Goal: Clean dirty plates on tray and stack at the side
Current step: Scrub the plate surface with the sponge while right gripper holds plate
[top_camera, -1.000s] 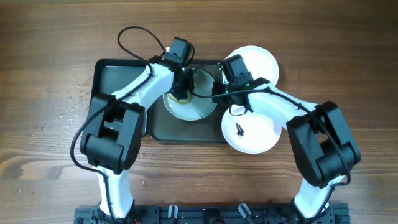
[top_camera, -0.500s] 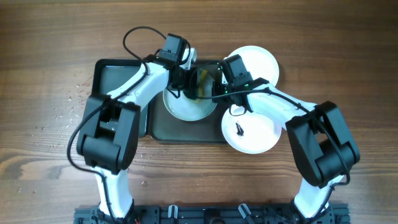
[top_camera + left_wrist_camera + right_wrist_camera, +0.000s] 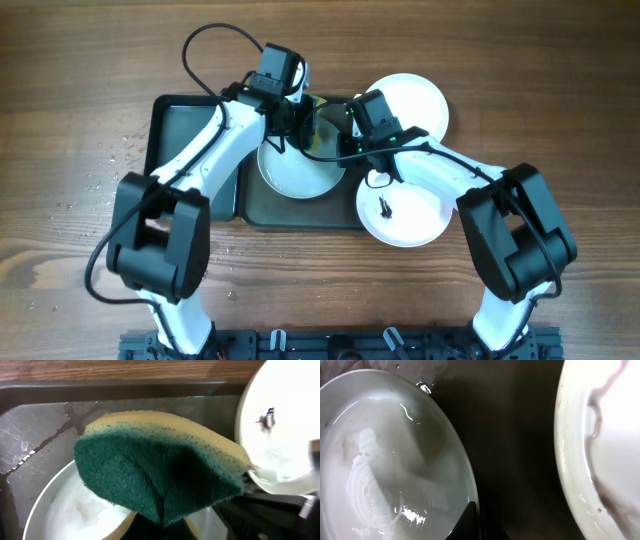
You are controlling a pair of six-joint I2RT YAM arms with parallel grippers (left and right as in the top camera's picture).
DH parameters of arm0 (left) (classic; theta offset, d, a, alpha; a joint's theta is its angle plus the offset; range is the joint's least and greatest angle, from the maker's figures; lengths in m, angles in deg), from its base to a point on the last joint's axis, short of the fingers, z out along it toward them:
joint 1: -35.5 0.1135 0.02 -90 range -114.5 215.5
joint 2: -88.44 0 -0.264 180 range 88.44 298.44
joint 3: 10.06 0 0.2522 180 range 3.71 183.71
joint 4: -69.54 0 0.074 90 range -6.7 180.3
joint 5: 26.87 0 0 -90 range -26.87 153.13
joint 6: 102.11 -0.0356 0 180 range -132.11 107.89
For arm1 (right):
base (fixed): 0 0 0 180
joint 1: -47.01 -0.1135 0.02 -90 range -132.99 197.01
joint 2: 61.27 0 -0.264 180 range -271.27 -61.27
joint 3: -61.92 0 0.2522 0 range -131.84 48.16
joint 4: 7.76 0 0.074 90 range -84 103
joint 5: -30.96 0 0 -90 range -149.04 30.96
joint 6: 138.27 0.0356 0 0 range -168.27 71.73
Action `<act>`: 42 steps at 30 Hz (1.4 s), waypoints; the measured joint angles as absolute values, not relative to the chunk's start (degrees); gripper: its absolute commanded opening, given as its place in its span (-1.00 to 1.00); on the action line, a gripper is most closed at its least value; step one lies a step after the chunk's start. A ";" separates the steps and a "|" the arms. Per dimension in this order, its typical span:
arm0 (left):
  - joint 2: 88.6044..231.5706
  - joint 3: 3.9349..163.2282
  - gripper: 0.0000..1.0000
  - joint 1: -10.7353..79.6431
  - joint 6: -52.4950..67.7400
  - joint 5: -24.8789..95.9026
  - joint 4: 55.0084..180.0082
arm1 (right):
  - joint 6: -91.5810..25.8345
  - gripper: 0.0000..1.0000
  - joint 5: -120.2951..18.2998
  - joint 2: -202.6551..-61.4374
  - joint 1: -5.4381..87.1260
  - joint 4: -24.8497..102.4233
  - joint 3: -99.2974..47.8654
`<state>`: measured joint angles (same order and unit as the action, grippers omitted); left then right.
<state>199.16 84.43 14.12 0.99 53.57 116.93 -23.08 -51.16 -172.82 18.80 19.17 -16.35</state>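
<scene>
Overhead view: left gripper is clamping a green-and-yellow foam sponge over a wet round white plate lying in the large dark grey rectangular tray; right gripper is pinching its rim.

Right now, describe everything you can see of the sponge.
The sponge has a dark green scouring face and a yellow foam layer along its upper edge. It is creased down the middle, pinched from below by the left gripper. It hangs over the tray, above a wet white plate; contact with the plate is unclear.
</scene>
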 measured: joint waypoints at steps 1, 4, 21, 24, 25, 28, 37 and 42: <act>199.70 84.43 -0.92 14.12 1.01 54.57 116.23 | -23.08 -0.91 -51.16 -172.82 18.80 19.17 -16.35; 200.56 84.30 -0.92 14.12 1.01 58.02 113.69 | -23.08 -0.91 -51.16 -172.82 18.80 19.17 -16.35; 203.70 84.28 -0.92 14.01 0.05 64.71 107.55 | -23.08 -0.91 -51.16 -172.82 18.80 19.10 -16.35; 204.88 84.28 -0.92 14.01 -0.30 65.30 107.12 | -23.08 -0.91 -51.16 -172.82 18.80 19.10 -16.35; 205.28 84.28 -0.92 14.01 -0.39 65.98 107.20 | -23.08 -0.91 -51.16 -172.82 18.80 19.08 -16.35; 205.58 84.28 -0.92 14.01 -0.52 67.66 108.40 | -23.08 -0.91 -51.14 -172.82 18.80 18.97 -16.35; 205.56 84.46 -0.92 13.64 -1.72 71.97 113.30 | -23.08 -0.91 -50.02 -173.02 18.43 18.73 -16.35; 205.56 85.02 -0.92 13.37 -2.25 73.37 116.49 | -23.04 -0.91 -49.46 -173.06 18.36 18.73 -16.35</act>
